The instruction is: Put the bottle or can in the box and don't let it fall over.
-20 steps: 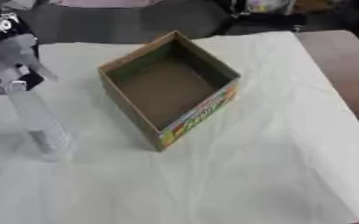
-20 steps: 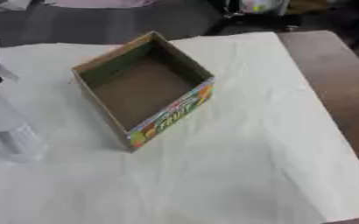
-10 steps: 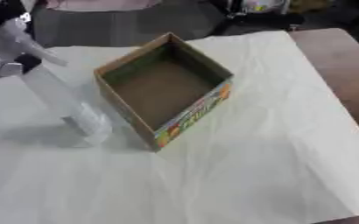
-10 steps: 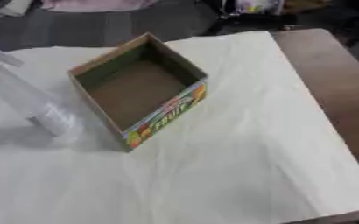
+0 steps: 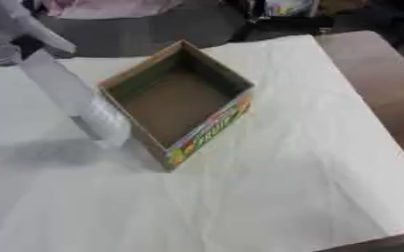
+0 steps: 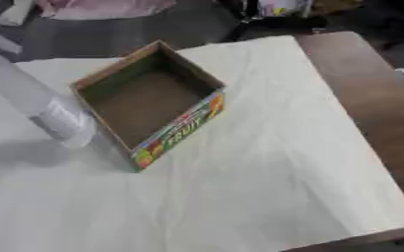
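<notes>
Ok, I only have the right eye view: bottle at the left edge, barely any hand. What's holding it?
Observer: The left eye view shows more of the left hand in the upper left corner, at the upper end of the tilted bottle. Too blurred to read the grip.
Operator: Is the right hand anywhere near the box?
Observer: No. The left eye view shows no right hand either. Nothing there is near the box except the bottle, whose lower end is just outside the left wall.
</notes>
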Tool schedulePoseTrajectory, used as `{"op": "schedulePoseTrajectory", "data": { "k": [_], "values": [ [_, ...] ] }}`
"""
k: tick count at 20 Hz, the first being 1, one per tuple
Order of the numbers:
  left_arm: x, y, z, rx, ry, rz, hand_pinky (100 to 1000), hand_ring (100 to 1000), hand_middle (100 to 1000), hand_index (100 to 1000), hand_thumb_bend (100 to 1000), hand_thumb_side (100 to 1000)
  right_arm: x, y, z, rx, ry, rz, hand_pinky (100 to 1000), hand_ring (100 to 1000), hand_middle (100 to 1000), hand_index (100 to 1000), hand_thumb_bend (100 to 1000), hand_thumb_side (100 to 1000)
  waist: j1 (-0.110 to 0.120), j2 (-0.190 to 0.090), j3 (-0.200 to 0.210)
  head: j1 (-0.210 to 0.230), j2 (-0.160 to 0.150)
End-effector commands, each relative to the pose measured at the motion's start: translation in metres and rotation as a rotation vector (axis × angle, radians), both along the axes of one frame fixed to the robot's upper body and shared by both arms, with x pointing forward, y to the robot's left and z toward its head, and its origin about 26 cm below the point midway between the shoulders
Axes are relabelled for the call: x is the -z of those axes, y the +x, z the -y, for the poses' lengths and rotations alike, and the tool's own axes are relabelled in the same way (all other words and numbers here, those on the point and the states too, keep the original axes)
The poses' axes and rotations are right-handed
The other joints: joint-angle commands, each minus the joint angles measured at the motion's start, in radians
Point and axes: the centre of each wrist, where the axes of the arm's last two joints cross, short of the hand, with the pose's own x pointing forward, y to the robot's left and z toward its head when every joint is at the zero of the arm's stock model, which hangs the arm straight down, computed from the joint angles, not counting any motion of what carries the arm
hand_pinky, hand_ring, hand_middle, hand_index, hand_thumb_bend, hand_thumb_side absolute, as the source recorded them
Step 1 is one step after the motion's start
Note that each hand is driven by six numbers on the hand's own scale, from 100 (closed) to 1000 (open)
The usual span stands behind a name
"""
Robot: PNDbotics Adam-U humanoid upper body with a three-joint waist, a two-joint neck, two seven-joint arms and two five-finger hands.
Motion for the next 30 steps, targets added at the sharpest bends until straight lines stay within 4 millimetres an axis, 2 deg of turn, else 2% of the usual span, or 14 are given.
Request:
{"op": "schedulePoseTrajectory", "data": {
  "k": [1,8,17,30],
  "values": [
    [-0.020,-0.007,-0.001,-0.009,-0.005,0.061,100,100,150,173,166,100,-0.013,-0.001,0.002,-0.006,-0.034,0.032,1000,1000,1000,932,100,462,0.001,-0.023,-0.007,0.016,0.009],
    [-0.037,-0.007,-0.001,-0.040,-0.022,0.115,100,100,148,173,189,100,-0.017,0.000,0.002,-0.010,-0.042,0.041,1000,1000,1000,933,100,464,0.013,-0.016,-0.022,0.033,0.003],
    [-0.047,0.000,-0.003,-0.052,-0.132,0.157,100,100,145,168,129,100,-0.021,0.003,0.000,-0.021,-0.043,0.051,1000,1000,1000,933,100,471,0.028,-0.001,-0.048,0.048,-0.028],
    [-0.044,0.012,0.011,-0.046,-0.178,0.178,100,100,146,171,100,100,-0.026,0.008,-0.006,-0.051,-0.043,0.064,1000,1000,1000,934,100,480,0.049,0.027,-0.103,0.079,-0.069]
  ]
}}
